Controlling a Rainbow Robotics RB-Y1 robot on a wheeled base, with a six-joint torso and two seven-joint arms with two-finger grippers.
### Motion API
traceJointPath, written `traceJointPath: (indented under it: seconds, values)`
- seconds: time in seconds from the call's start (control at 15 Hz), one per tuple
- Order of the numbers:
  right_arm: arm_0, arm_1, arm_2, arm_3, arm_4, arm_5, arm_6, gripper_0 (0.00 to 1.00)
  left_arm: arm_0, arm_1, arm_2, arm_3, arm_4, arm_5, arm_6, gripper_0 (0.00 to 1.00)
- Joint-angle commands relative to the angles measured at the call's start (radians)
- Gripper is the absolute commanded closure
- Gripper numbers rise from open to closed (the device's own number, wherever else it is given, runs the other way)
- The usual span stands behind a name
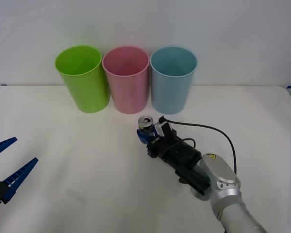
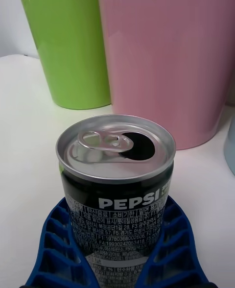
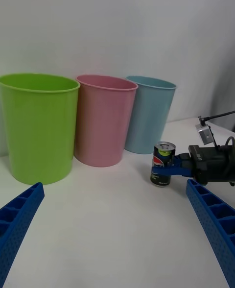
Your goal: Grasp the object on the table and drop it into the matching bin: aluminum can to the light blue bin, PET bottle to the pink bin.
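**Q:** Can (image 1: 145, 124) position relative to your right gripper (image 1: 146, 135): where does it sit?

**A:** You have the aluminum can standing upright on the table (image 1: 77, 160), in front of the pink bin (image 1: 126, 80) and the light blue bin (image 1: 173, 80), nearer the gap between the two. In the right wrist view the can (image 2: 116, 190) stands between the two blue ribbed fingers (image 2: 58, 249), one finger on each flank of its lower body, with the pull-tab top and its open mouth facing up. Your jaws are drawn in against the can's sides, pinching it low on the wall. The left wrist view shows the same: the can (image 3: 163, 164) rests with its base on the white surface while the right gripper (image 3: 166, 169) reaches in from the side and clasps it about mid-height.

**Q:** How do the bins stand relative to the can?

**A:** You see three bins in a row at the far side of the table: a lime green bin (image 1: 82, 77) on the left, the pink one in the middle, the light blue one on the right. All are upright, mouths open, and much taller than the can. The can stands apart from them, touching none.

**Q:** And your left gripper (image 1: 7, 162)?

**A:** It waits at the table's near left edge, well apart from the can, with its blue fingers (image 3: 19, 219) spread wide and nothing between them.
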Motion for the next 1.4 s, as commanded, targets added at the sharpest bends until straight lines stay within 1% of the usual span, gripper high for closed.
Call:
traceJointPath:
  seconds: [0.07,0.2,0.27,0.33,0.53,0.73,1.0,1.13,1.4]
  values:
    - [0.035,0.0,0.003,-0.054,-0.004,-0.016,0.002,1.0,0.0,0.0,0.0,0.0,0.0,0.0,0.0,0.0]
    - [0.096,0.0,0.017,-0.144,-0.004,-0.017,-0.002,1.0,0.0,0.0,0.0,0.0,0.0,0.0,0.0,0.0]
    - [0.129,0.0,0.037,-0.192,-0.017,-0.014,-0.005,1.0,0.0,0.0,0.0,0.0,0.0,0.0,0.0,0.0]
    - [0.165,-0.016,0.06,-0.247,-0.039,-0.008,-0.008,1.0,0.0,0.0,0.0,0.0,0.0,0.0,0.0,0.0]
    - [0.282,-0.102,0.129,-0.434,-0.097,0.03,-0.021,1.0,0.0,0.0,0.0,0.0,0.0,0.0,0.0,0.0]
    - [0.386,-0.183,0.146,-0.615,-0.126,0.052,-0.049,1.0,0.0,0.0,0.0,0.0,0.0,0.0,0.0,0.0]
    - [0.491,-0.249,0.141,-0.805,-0.126,0.058,-0.222,1.0,0.0,0.0,0.0,0.0,0.0,0.0,0.0,0.0]
    - [0.534,-0.28,0.124,-0.902,-0.102,0.061,-0.308,1.0,0.0,0.0,0.0,0.0,0.0,0.0,0.0,0.0]
    - [0.56,-0.341,0.081,-1.034,-0.079,0.059,-0.483,1.0,0.0,0.0,0.0,0.0,0.0,0.0,0.0,0.0]
